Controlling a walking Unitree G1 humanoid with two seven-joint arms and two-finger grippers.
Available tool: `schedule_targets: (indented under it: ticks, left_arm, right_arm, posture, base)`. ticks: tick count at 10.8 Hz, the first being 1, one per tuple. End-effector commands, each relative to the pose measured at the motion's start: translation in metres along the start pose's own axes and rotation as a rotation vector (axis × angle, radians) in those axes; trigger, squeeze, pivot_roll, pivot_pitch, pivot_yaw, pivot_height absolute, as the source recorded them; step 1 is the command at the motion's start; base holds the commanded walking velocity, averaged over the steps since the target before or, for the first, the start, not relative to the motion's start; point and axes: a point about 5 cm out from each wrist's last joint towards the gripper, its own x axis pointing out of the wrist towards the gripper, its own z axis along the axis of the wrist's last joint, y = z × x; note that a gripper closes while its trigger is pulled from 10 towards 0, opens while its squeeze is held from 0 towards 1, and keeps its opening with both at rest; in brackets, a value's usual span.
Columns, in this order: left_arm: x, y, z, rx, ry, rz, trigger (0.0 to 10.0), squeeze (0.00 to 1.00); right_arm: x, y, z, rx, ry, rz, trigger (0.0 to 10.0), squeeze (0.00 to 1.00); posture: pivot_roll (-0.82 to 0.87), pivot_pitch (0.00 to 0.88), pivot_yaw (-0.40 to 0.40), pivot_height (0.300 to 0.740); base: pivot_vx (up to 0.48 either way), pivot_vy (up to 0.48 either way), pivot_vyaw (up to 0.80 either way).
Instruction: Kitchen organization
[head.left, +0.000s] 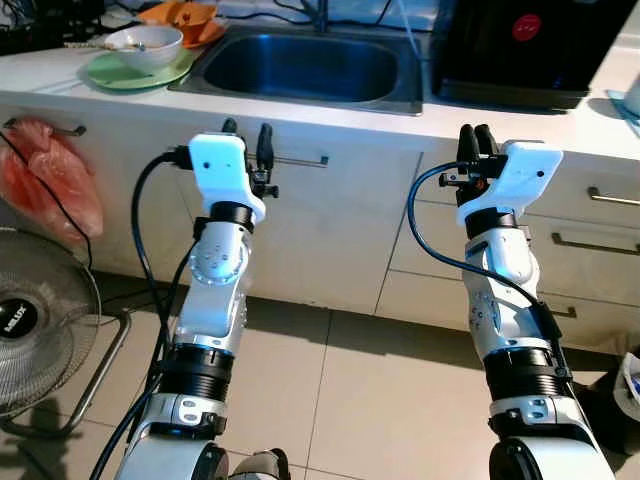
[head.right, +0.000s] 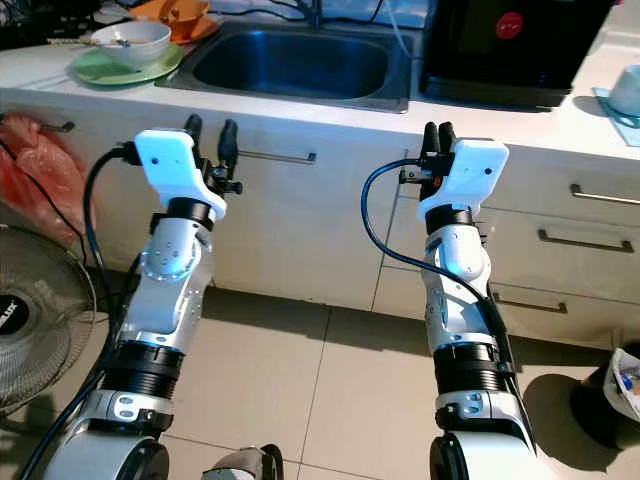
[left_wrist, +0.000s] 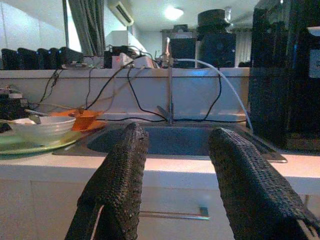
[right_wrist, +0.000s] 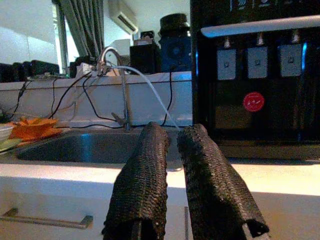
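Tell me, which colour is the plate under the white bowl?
The plate is pale green, clearest in the left eye view.

The room is bright and the head pictures are sharp, with soft shadows on the floor (head.left: 340, 370) under the arms, while the wrist pictures look dimmer, bluish and grainy, with a glowing ceiling light (left_wrist: 173, 12).

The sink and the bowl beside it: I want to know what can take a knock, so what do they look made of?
The sink looks like brushed stainless steel: grey, with a soft metallic sheen and a thin pressed rim. The bowl looks like glazed ceramic, white and glossy, though melamine cannot be ruled out. The green plate under it has a duller, even colour, possibly plastic.
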Motion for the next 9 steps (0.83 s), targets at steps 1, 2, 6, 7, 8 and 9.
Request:
schedule_targets:
  ticks: [1, 2, 6, 7, 8, 9]
  left_arm:
    - [0.002, -0.002, 0.001, -0.007, -0.007, -0.005, 10.0, 0.0]
    - [0.001, 0.0, -0.001, -0.007, -0.002, -0.001, 10.0, 0.0]
    - [-0.004, 0.003, -0.007, 0.003, 0.012, 0.012, 10.0, 0.0]
    - [-0.005, 0.004, -0.008, 0.005, 0.013, 0.012, 10.0, 0.0]
    - [-0.005, 0.004, -0.008, 0.007, 0.014, 0.013, 10.0, 0.0]
    - [-0.006, 0.004, -0.008, 0.008, 0.015, 0.013, 10.0, 0.0]
  right_arm:
    - [0.003, 0.0, 0.002, 0.015, -0.015, -0.007, 10.0, 0.0]
    - [0.002, 0.001, 0.0, 0.017, -0.009, -0.002, 10.0, 0.0]
    - [-0.002, 0.003, -0.006, 0.023, 0.005, 0.009, 10.0, 0.0]
    - [-0.002, 0.004, -0.007, 0.026, 0.009, 0.009, 10.0, 0.0]
    - [-0.003, 0.004, -0.008, 0.027, 0.011, 0.011, 10.0, 0.0]
    - [-0.005, 0.005, -0.009, 0.03, 0.014, 0.012, 10.0, 0.0]
  posture:
    - [0.07, 0.0, 0.035, 0.74]
    - [0.07, 0.0, 0.031, 0.74]
    - [0.08, 0.0, 0.026, 0.74]
    - [0.08, 0.0, 0.027, 0.74]
    - [0.08, 0.0, 0.028, 0.74]
    - [0.09, 0.0, 0.029, 0.74]
  base:
    - [0.0, 0.0, 0.0]
    - [0.0, 0.0, 0.0]
    - [0.277, 0.06, 0.0]
    - [0.416, 0.0, 0.0]
    - [0.42, 0.0, 0.0]
    - [0.42, 0.0, 0.0]
